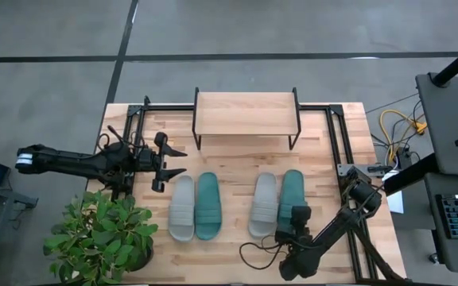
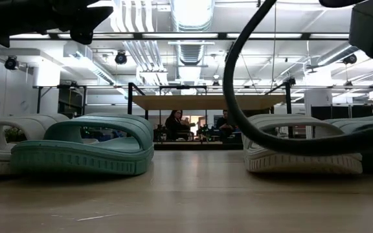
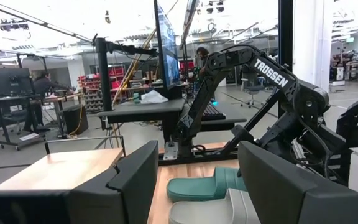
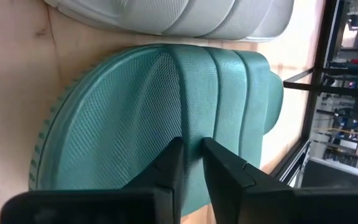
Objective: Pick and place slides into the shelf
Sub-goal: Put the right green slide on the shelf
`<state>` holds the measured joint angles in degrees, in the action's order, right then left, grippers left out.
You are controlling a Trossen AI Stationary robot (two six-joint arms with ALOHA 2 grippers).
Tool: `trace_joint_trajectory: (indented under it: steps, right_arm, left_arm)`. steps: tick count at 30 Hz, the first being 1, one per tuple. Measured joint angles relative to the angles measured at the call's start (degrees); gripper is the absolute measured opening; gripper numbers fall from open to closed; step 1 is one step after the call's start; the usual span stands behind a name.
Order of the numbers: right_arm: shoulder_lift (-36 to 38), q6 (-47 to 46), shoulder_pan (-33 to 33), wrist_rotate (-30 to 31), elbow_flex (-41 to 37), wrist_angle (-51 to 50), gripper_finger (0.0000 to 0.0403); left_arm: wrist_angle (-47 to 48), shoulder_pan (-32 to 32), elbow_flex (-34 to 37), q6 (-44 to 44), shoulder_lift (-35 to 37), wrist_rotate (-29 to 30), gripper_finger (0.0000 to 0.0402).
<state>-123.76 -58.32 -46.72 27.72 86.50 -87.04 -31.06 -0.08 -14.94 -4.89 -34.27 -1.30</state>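
At the rightmost teal slide, right gripper jaws stand nearly closed at its strap's edge; left gripper gapes empty.

I work in an open robotics lab or workshop. Beyond my light wooden tabletop, the low view's upper half shows bare white ceiling ducts and black spotlights. At the left wrist view's centre stands a black "TROSSEN" arm beside a black monitor desk; red parts racks fill its left, and grey concrete floor surrounds my table.
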Motion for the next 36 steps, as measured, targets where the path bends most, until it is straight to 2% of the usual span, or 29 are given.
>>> trace_joint_trajectory:
  steps: [11, 21, 28, 36]
  right_arm:
    - [0.0, -1.7, 0.0, 0.9, -0.1, 0.0, 0.0014]
    - [0.0, -4.2, -0.3, 0.8, 0.1, -2.5, 0.0012]
    - [0.0, -5.3, -0.4, 0.5, 0.1, -2.4, 0.0042]
    - [0.0, -4.0, -1.1, -0.7, 0.2, -2.3, 0.0117]
  left_arm:
    - [0.0, 0.0, 0.0, 0.0, -0.9, 0.0, 0.0208]
    - [0.1, 0.0, 0.0, 0.0, -1.0, 0.0, 0.0208]
    - [0.0, 0.0, 0.0, 0.0, -1.3, 0.0, 0.0208]
    - [0.0, 0.0, 0.0, 0.0, -1.3, 0.0, 0.0208]
